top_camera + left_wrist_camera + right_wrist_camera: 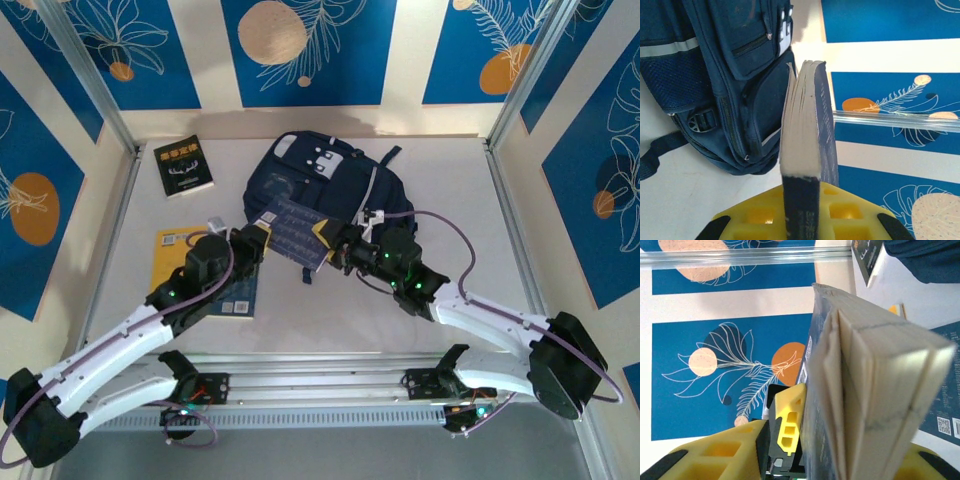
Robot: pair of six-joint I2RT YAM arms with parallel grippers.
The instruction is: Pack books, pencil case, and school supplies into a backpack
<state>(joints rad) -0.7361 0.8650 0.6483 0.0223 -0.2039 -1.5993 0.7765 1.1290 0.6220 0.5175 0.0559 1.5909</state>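
**Patterned walls around a white tabletop**

The white tabletop (510,250) is fenced by cream walls carrying blue panels (300,60) printed with white leaf outlines and pale orange discs (272,32). Slanted metal posts (90,75) stand at the back corners. A grooved aluminium rail (320,378) runs along the near edge.

"What sort of place is this?"

"A robot lab cell, I'd say: two arms (120,345) bolted to a rail (320,380) at the near edge of a white desk (470,180), aluminium posts (100,95) fencing it, blue leaf-print panels (340,70) behind."
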